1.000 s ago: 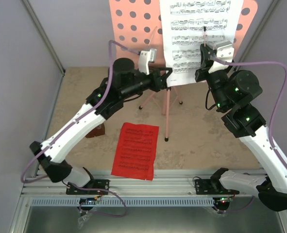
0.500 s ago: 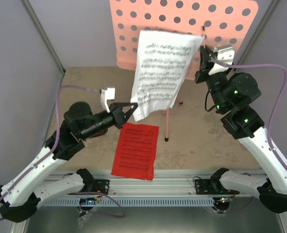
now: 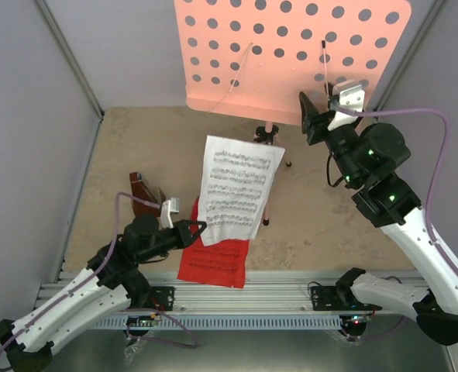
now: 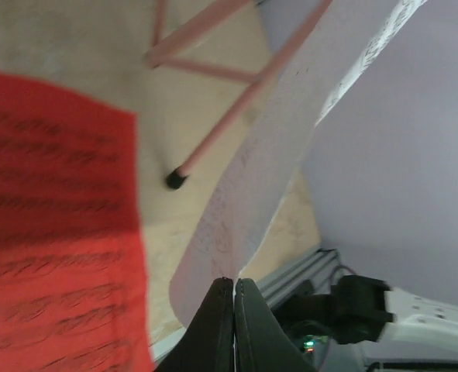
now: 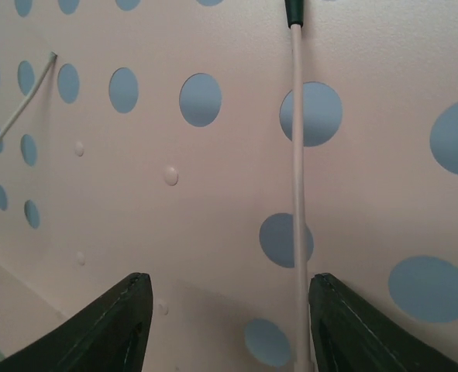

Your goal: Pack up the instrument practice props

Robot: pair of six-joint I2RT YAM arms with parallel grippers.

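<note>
My left gripper (image 3: 200, 227) is shut on the lower left corner of the white music sheet (image 3: 236, 190), which hangs in the air above the red music sheet (image 3: 213, 262) lying on the floor. In the left wrist view the gripper (image 4: 234, 280) pinches the white sheet (image 4: 275, 155) edge-on, with the red sheet (image 4: 50, 232) at left. The pink music stand (image 3: 290, 54) rises at the back, its hole-dotted desk bare. My right gripper (image 3: 312, 116) stands open at the desk's lower right, facing the desk (image 5: 174, 217) and holding nothing. The brown metronome (image 3: 143, 187) sits on the floor at left.
A thin white retaining wire (image 5: 296, 194) runs down the desk between my right fingers. The stand's pink legs (image 4: 229, 116) spread on the beige floor behind the sheets. Grey walls close in on both sides. A metal rail (image 3: 290, 294) runs along the near edge.
The white sheet has come off the stand's desk, pulled down and toward the near left by my left arm. My right gripper has opened and pulled slightly away from the desk.
</note>
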